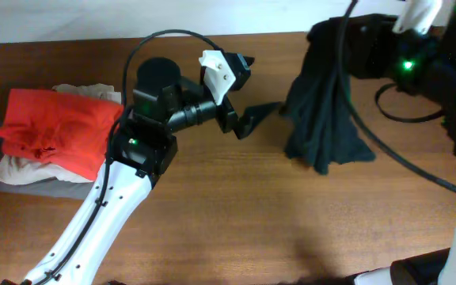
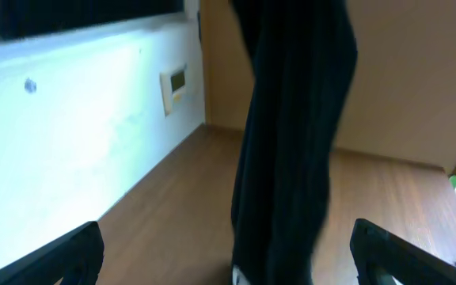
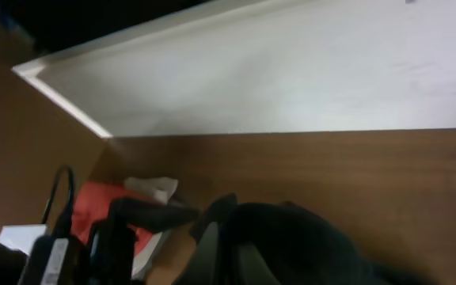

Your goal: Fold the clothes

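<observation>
— While the black shirt (image 1: 323, 103) hangs bunched over the table (image 1: 236, 206), what holds it?
— The right gripper (image 1: 343, 33), clamped on its top. The left gripper (image 1: 249, 89) faces it nearby, fingers spread wide, touching nothing.

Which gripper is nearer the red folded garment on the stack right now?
Left. The left gripper hovers beside the red folded garment, toward the table's middle; the right gripper is at the far end, holding up the black soft-fabric T-shirt.
</observation>
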